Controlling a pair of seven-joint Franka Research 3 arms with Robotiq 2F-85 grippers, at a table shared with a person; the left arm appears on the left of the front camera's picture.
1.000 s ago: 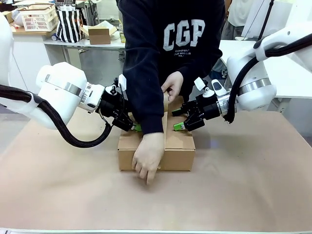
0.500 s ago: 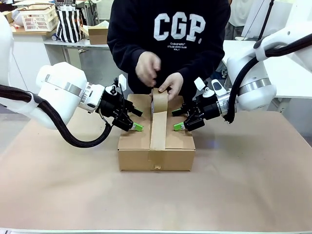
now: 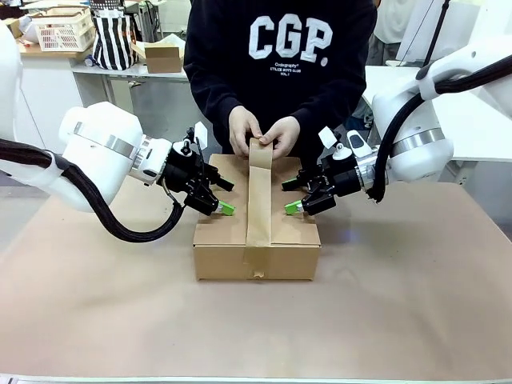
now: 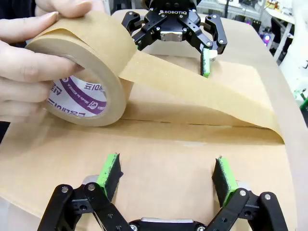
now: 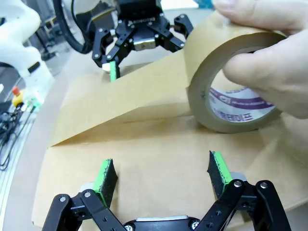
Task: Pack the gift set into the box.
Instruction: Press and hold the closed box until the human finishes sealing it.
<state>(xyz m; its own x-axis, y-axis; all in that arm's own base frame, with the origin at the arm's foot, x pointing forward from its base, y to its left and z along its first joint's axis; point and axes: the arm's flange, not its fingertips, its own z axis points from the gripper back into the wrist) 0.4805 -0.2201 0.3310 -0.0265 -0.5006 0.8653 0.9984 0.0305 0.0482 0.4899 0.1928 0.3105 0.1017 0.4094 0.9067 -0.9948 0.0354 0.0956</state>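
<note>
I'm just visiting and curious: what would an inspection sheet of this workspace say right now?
Surface: table covered in brown paper.
Job's things: box closed, tape strip stretched above its centre seam; person's hands hold the tape roll at the far edge.
Clutter: nothing seen.
Grippers: left gripper and right gripper open, on either side of the tape, above the box top.
Cables: black hoses along both arms.
Surroundings: shelves, white basket, small open carton behind.

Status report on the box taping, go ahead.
Left gripper and right gripper open, pads down on the box flaps. Person's hands hold the tape roll at far edge, strip stretched above the seam, not yet pressed down. Nothing blocking.
</note>
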